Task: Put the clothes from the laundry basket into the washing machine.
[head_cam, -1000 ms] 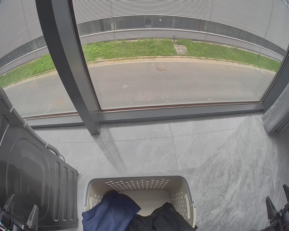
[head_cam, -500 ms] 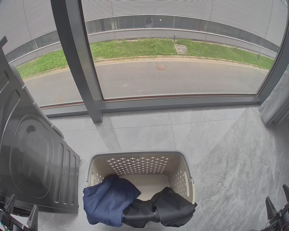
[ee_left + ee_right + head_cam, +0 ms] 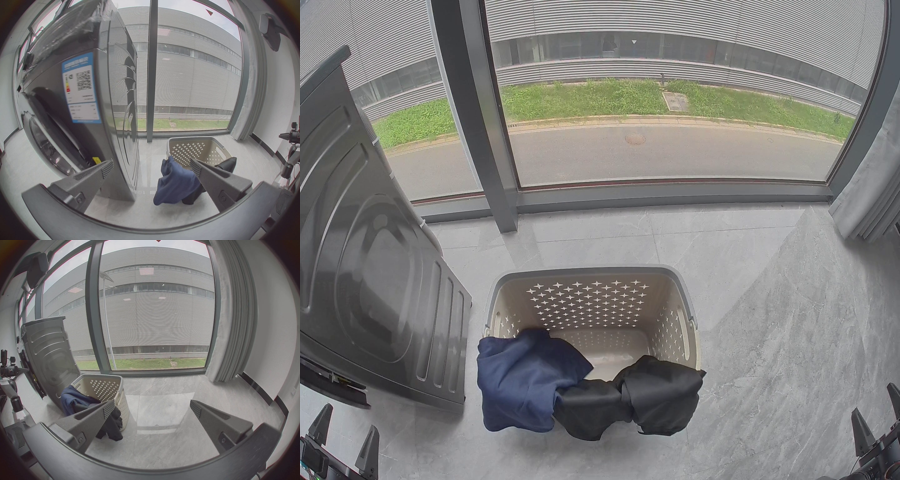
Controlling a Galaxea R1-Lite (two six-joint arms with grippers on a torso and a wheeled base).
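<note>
Left gripper (image 3: 345,430) low, left side, jaws wide apart, empty. Right gripper (image 3: 874,409) low, right side, same.

Grey stone-tiled floor (image 3: 775,325) underfoot, full-height window (image 3: 675,144) at 12 o'clock, dark window post (image 3: 481,125) at 11 o'clock, pale curtain (image 3: 870,197) at 2 o'clock.

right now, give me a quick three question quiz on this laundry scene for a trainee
1. True or false: the laundry basket stands to the robot's right of the washing machine.
2. Which piece draped over the basket's rim lies nearer the machine: A, the navy garment, or B, the black garment?
3. Fill in: the jaws of the left gripper and the right gripper are both ____.
Key: 1 true; 2 A; 3 open.
</note>
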